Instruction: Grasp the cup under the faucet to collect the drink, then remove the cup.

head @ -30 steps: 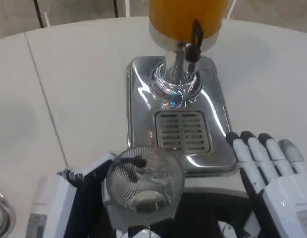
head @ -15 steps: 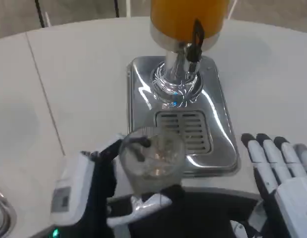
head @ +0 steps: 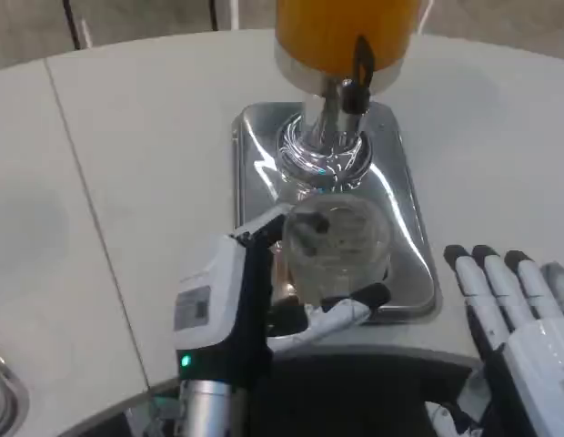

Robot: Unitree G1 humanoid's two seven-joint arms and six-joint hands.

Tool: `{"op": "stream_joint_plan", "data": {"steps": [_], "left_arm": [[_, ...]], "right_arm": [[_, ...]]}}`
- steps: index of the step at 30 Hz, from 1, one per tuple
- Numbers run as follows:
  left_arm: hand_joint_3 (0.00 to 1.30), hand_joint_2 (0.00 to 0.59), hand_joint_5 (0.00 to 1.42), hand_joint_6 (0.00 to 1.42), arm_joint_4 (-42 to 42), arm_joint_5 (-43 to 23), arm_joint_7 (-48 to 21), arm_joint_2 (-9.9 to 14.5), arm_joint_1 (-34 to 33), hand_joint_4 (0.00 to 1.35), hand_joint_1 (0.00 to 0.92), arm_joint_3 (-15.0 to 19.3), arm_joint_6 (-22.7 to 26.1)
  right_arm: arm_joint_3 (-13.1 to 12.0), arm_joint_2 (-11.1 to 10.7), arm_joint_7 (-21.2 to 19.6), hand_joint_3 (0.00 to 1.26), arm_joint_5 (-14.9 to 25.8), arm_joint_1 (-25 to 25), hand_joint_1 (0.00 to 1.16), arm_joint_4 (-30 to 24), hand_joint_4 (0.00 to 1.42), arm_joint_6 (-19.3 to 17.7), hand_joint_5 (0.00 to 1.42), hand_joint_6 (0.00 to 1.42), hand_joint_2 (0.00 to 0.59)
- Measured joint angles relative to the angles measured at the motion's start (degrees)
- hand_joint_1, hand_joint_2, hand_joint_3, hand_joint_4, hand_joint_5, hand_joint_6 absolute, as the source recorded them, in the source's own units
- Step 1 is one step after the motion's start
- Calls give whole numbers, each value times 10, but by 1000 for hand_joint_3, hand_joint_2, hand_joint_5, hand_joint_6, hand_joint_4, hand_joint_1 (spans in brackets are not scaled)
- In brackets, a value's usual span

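Clear glass describes the cup (head: 335, 248): a see-through tumbler with a round rim, so transparent that the slotted metal grille of the drip tray (head: 255, 155) shows through its wall and bottom. It looks empty. It sits just right of the left hand (head: 235, 303) and is clasped by it, with dark fingers wrapped around the near and far sides of the glass and one white-and-black finger curling under its lower edge. The cup is over the grille at the near half of the tray, just in front of the chrome pedestal.

Beyond the left hand, straight up from the cup, stands the drink dispenser (head: 346, 32) with its orange tank, and the black faucet lever (head: 359, 73) hangs at its front, a little farther back than the cup's rim. The chrome base ring between faucet and cup throws bright reflections.

To the right of the cup, off the tray's near right corner, the right hand (head: 518, 314) is held open in the air with its fingers straight and side by side, holding nothing and apart from cup and tray. The dispenser and its tray rest on the white table (head: 127, 137).
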Motion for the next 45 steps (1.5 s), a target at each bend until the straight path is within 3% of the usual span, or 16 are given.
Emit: {"op": "stream_joint_plan", "data": {"steps": [13,24,26,28,35,37,39,45], "left_arm": [[918,47,1375,1424,240,-14,66,-2,-190,1006,526,-36,39],[928,43,1351,1420,326,-32,90,-25,-269,1006,522,-60,79],[957,35,1295,1416,334,-34,98,-23,-273,1006,492,-62,79],[890,34,1211,1378,341,-34,111,-22,-276,986,465,-63,84],[741,57,1106,1243,348,-35,129,-16,-278,822,422,-66,89],[687,64,1066,1186,348,-38,130,-12,-278,715,409,-65,88],[587,68,977,1071,348,-47,130,-4,-278,523,373,-63,83],[483,59,872,928,343,-57,131,9,-266,333,321,-65,65]], "right_arm": [[-6,4,31,0,7,2,431,-25,0,-1,0,1,494],[-2,12,30,0,4,4,431,-21,0,-1,0,1,494],[-2,13,29,0,4,4,431,-20,0,-1,0,1,494],[-2,15,29,0,4,3,431,-20,0,0,0,1,494],[1,22,29,0,6,-3,436,-17,0,0,0,15,501],[1,22,29,0,8,-6,437,-13,0,0,0,15,501],[1,21,29,0,8,-14,437,-10,0,0,0,16,502],[-1,21,33,0,11,-27,439,-9,0,0,0,17,502]]}}
